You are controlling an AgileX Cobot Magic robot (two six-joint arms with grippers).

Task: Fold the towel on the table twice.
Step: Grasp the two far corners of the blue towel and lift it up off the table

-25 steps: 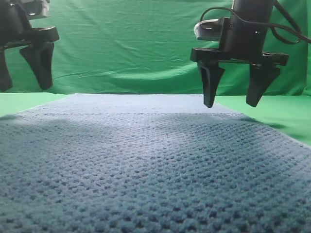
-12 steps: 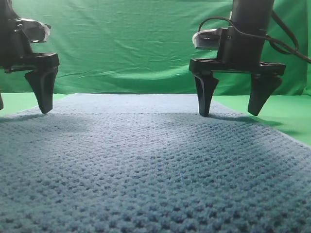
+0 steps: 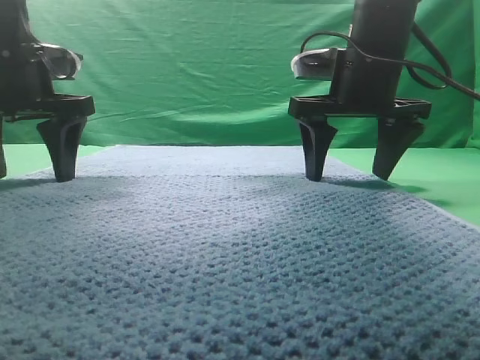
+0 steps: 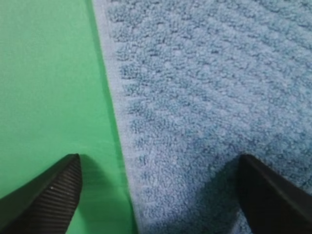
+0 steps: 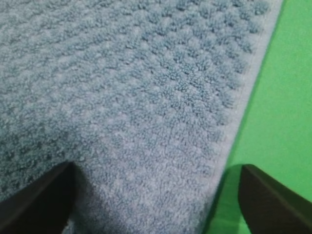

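The exterior high view sits low at the near end of the towel (image 3: 240, 262), looking level along it toward a green backdrop (image 3: 187, 67). Each wrist view looks steeply down, very close, between its own fingertips. The left one frames the towel's left edge and the table (image 4: 48, 78), the right one its right edge.

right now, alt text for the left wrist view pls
The open left hand straddles the towel's pale hemmed edge: one finger over the green table, the other over the blue-grey waffle weave.
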